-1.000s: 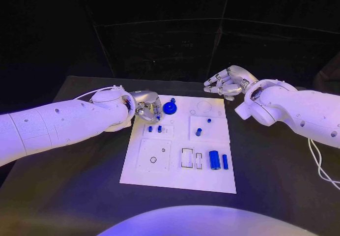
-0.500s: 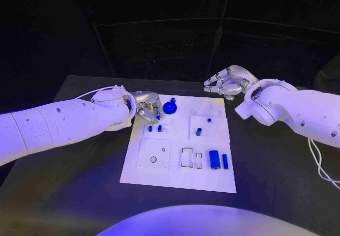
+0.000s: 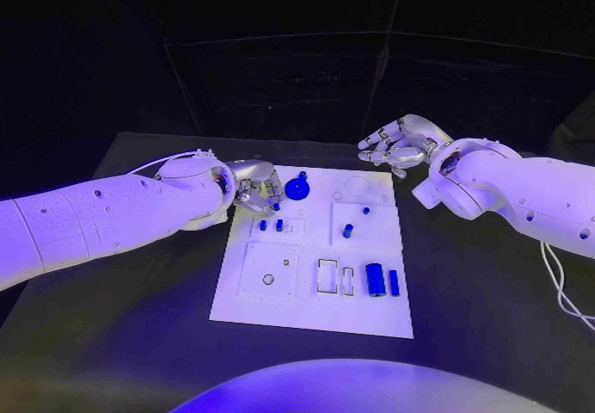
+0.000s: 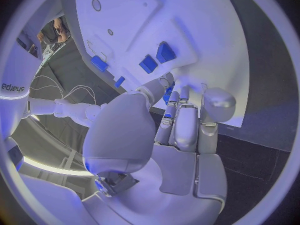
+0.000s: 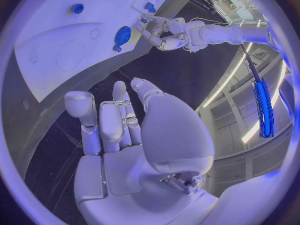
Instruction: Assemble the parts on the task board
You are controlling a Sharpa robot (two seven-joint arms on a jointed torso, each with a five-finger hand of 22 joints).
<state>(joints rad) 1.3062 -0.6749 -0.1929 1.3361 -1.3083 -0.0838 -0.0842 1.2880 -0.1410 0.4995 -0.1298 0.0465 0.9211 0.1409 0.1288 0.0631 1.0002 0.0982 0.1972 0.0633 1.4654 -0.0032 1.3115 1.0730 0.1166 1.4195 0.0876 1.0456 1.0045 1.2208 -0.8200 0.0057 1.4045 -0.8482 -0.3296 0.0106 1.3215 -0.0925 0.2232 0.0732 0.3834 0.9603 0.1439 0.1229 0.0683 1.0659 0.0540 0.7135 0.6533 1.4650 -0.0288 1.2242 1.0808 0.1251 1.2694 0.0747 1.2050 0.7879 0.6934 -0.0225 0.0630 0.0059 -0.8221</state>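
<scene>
Task board (image 3: 248, 297) lying flat at mid-table, a white plate with recessed panels. Round blue knob-like part (image 3: 297, 188) seated near the far edge, toward the left corner; same part seen as a toothed disc, perhaps a gear, from the right wrist (image 5: 122, 35). Two short blue pegs (image 3: 271, 225) standing in the panel nearer than it; two more small pegs (image 3: 348, 231) in the adjacent panel; two longer blue cylinders (image 3: 383, 280) lying beside empty rectangular slots at the near right.

Left hand (image 3: 255, 191) hovering just beside the round part at the board's far-left corner, fingers curled downward; left wrist view shows the fingertips (image 4: 169, 96) close above the board with a small blue piece among them, apparently pinched, though not clear enough to be sure. Right hand (image 3: 399, 144) held off the far-right corner, loosely spread, holding nothing.

Likely step: placing or picking a small part near the pegs. Next move probably calling for careful alignment over a socket before lowering.
</scene>
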